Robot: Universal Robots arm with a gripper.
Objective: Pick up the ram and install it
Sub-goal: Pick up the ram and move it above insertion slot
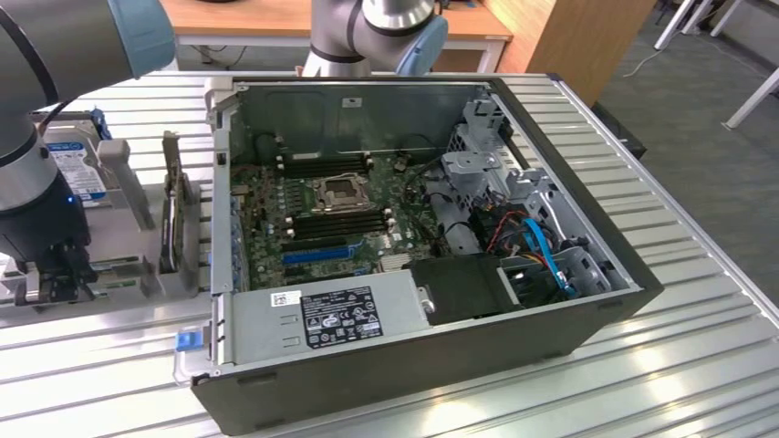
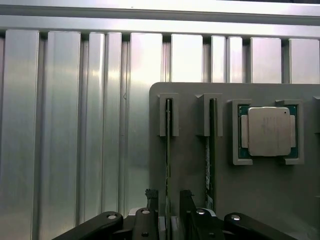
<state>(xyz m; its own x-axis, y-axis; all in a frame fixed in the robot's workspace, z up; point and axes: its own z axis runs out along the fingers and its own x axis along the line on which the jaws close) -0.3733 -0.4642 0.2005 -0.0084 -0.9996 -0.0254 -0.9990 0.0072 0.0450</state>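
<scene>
A thin green ram stick (image 2: 168,150) stands on edge in a slot of the grey holder tray (image 2: 190,175). My gripper (image 2: 168,197) is open, low over it, with one dark finger (image 2: 151,196) on each side of the stick and a small gap to each. A second ram stick (image 2: 210,150) stands in the neighbouring slot. In the exterior view my gripper (image 1: 49,274) hangs over the holder tray on that view's left, beside the open computer case (image 1: 426,356). The motherboard (image 1: 274,237) lies inside, with dark memory slots (image 1: 323,164) above and below the processor socket (image 1: 338,193).
A square silver processor chip (image 2: 269,131) sits in its own pocket of the tray beside the sticks. A blue-labelled hard drive (image 1: 67,164) stands behind my gripper. The arm's upper links (image 1: 365,27) rise behind the case. Everything rests on a ribbed metal table (image 1: 681,365).
</scene>
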